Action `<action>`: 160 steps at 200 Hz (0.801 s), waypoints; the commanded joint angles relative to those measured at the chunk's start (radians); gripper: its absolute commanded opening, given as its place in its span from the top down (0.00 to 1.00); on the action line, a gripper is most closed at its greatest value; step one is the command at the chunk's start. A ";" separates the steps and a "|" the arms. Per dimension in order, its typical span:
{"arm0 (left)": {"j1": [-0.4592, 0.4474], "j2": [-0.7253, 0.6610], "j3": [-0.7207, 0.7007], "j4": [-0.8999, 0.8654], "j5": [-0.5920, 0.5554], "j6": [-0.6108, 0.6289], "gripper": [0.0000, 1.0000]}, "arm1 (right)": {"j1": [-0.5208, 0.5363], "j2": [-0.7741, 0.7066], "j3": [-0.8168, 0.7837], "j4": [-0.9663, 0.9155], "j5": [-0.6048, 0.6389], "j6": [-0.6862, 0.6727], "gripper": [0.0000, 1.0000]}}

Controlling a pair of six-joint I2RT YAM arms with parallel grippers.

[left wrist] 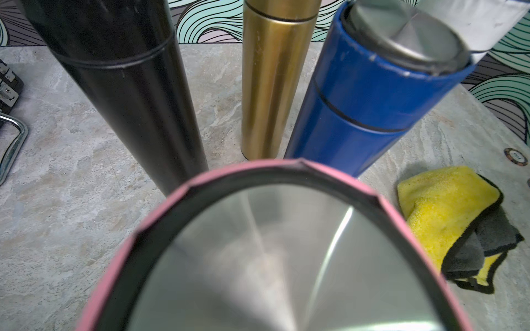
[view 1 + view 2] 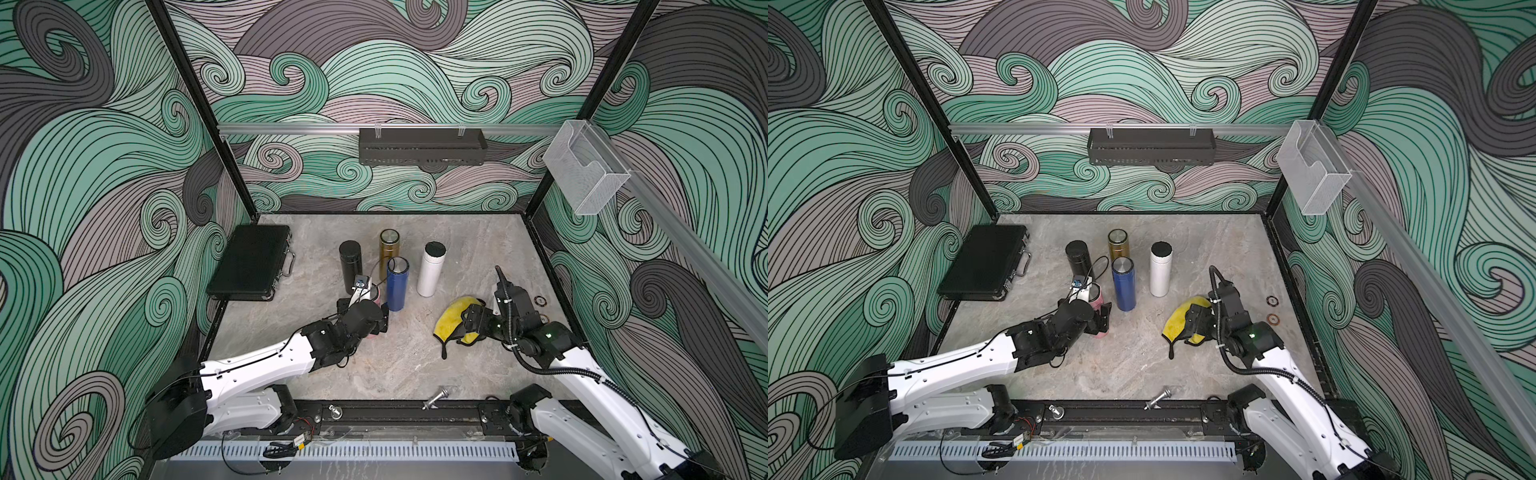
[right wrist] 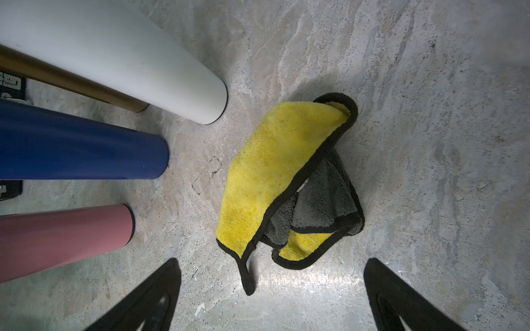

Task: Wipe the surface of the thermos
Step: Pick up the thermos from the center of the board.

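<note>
— So, where is the pink thermos (image 1: 258,258)?
— Upright on the marble-look table (image 2: 395,365), the nearest to the robot of five flasks; the blue thermos (image 2: 397,286) stands just beside it, the black thermos (image 2: 350,259) just behind it; the gold thermos (image 2: 389,249) and the white thermos (image 2: 432,272) are further back.
— And the left gripper (image 2: 365,309)?
— Its jaws stand on either side of the pink thermos; whether they press on it I cannot tell; the left wrist view shows the steel lid, close and blurred.
— The right gripper (image 3: 272,303)?
— Spread wide, with nothing in it; it hangs over the microfibre cloth (image 3: 272,172); the cloth lies crumpled on the table, yellow face up, grey showing in the folds, near the white thermos but apart from it.
</note>
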 commanded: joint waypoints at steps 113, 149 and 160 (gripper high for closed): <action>0.001 -0.022 0.017 -0.059 -0.093 -0.014 1.00 | 0.017 0.094 0.085 -0.145 0.159 0.020 0.01; 0.004 -0.095 0.033 -0.125 -0.058 -0.015 1.00 | 0.071 0.257 0.211 -0.302 0.263 0.006 0.01; 0.005 -0.131 0.038 -0.141 -0.020 -0.012 1.00 | 0.084 0.292 0.228 -0.323 0.282 0.014 0.01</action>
